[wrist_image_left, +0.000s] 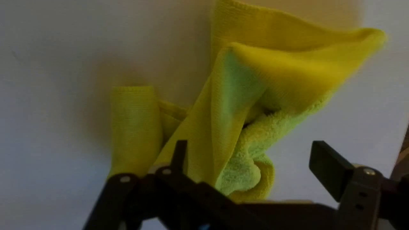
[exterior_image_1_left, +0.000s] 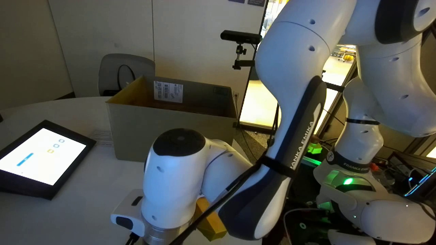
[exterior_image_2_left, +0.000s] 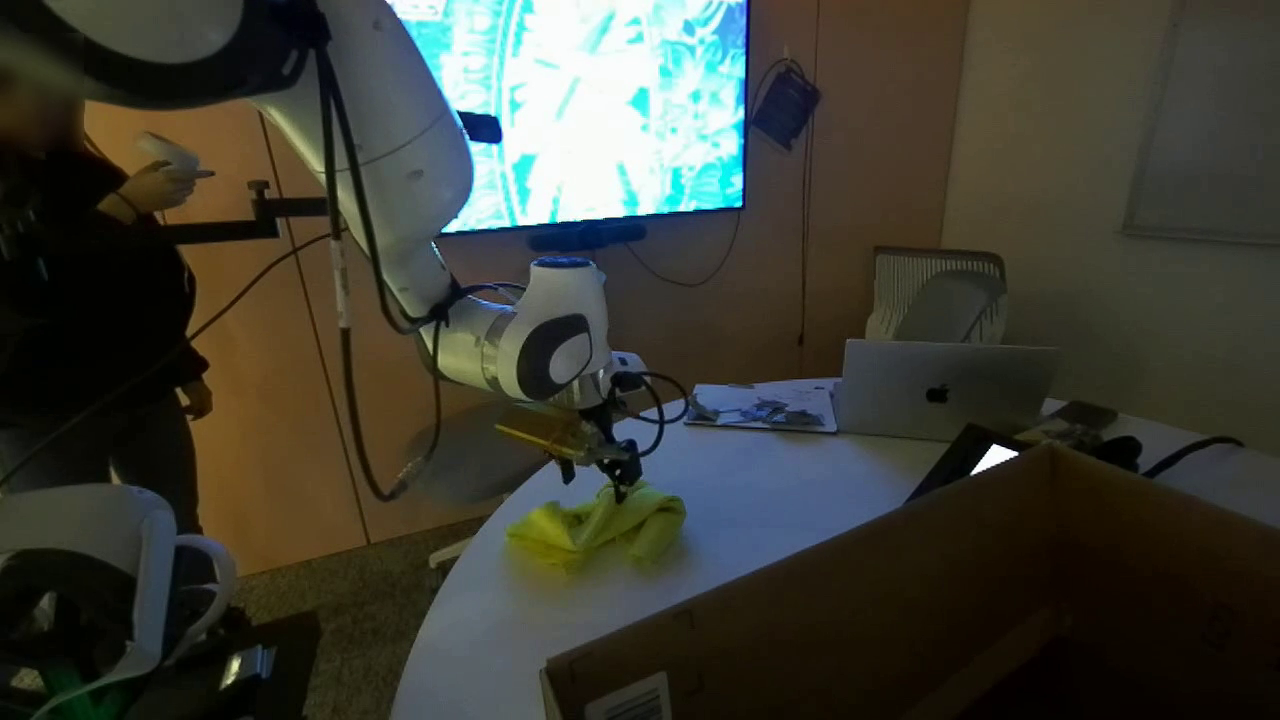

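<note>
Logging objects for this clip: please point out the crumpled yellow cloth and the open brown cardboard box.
Crumpled yellow cloth (wrist_image_left: 223,111), in the wrist view: a central fold.
Open brown cardboard box (exterior_image_1_left: 163,120), in an exterior view: near outer wall.

Both exterior views opposed, sharing table (exterior_image_1_left: 92,204), box (exterior_image_1_left: 133,132); wrist view looks down, near cloth (wrist_image_left: 223,111).

Yellow-green cloth (wrist_image_left: 230,105); black hand (wrist_image_left: 250,153); brown box (exterior_image_2_left: 880,600).

Robot arm (exterior_image_1_left: 296,102), open cardboard box (exterior_image_1_left: 163,124), lit tablet (exterior_image_1_left: 46,156)
</note>
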Controlling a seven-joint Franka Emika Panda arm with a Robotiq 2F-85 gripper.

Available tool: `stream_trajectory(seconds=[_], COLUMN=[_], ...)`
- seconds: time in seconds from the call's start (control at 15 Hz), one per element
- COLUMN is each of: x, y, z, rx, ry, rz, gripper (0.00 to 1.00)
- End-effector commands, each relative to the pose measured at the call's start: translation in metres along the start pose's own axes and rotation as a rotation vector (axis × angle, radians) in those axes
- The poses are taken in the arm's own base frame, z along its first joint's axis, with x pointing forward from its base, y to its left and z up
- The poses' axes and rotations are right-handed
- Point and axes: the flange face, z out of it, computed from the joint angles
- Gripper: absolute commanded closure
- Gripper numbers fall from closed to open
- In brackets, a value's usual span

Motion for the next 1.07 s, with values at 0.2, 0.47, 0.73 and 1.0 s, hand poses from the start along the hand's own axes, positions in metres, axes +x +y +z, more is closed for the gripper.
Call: stream_trajectory(seconds=[0.2, 0.47, 0.73, 1.0], x=[0.013, 0.013, 0.02, 0.021], y=[-0.006, -0.012, -0.012, -0.014], z=[-0.011, 0.013, 0.039, 0.072], rx=[0.013, 0.011, -0.052, -0.16], ry=[0.007, -0.003, 0.036, 0.042], rz=[0.041, 0.059, 0.089, 0.095], gripper=[0.0, 0.0, 0.0, 0.0])
